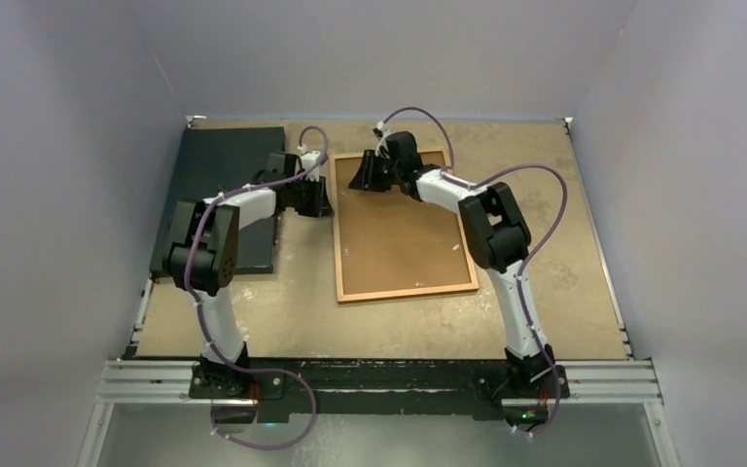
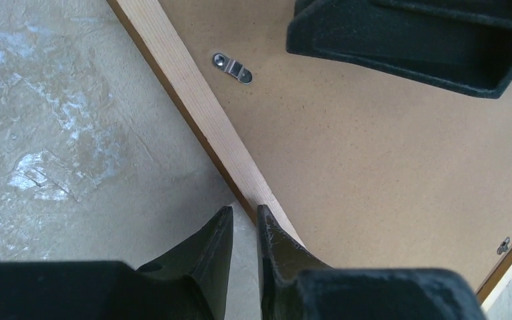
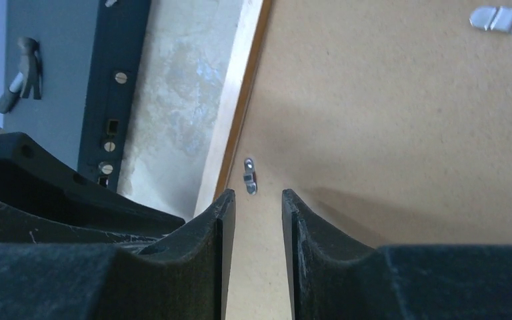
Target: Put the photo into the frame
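Flat on the table [image 1: 302, 311], back up, lay the frame [image 2: 193, 100], its brown backing board [image 1: 399, 229] showing. Farther out, the left gripper [image 2: 245, 212] stood at the frame's left border, fingers narrowly parted, pinching nothing. Beyond it the right gripper [image 3: 258, 195] hung over the board just inside that border, jaws likewise apart and empty.

No text, label, brand, number or sign can be read on the frame [image 1: 407, 291], the dark mat [image 1: 229, 165] or the table [image 1: 564, 292].
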`<state>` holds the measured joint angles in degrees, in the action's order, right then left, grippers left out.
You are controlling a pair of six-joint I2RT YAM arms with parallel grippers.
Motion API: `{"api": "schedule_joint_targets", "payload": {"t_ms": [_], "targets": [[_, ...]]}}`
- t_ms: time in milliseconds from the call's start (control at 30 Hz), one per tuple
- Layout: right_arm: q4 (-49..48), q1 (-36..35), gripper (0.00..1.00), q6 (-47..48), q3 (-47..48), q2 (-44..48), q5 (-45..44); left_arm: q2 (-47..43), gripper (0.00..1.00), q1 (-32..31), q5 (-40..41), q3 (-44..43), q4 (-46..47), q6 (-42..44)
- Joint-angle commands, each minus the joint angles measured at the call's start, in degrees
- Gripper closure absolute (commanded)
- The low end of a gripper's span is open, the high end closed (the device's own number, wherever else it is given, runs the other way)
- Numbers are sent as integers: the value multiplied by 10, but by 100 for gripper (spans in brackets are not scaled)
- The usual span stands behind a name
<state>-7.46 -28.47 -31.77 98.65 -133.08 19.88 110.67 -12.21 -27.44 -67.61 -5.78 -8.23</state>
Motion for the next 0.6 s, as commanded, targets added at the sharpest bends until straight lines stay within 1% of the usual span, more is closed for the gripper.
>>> {"api": "schedule_joint_targets", "payload": {"t_ms": [0,267,400,567], "targets": [[-31,-1,65,-1,46,-15,45,14,83,3,-22,-20,22,-7],[-23,-1,65,5,89,-59,79,26,81,4,-36,-12,31,-6],[-22,-1,66,10,85,-62,96,30,81,4,-29,-10,33,-3],[-19,-1,67,15,86,-67,120,31,83,4,-22,-3,38,-5]]}}
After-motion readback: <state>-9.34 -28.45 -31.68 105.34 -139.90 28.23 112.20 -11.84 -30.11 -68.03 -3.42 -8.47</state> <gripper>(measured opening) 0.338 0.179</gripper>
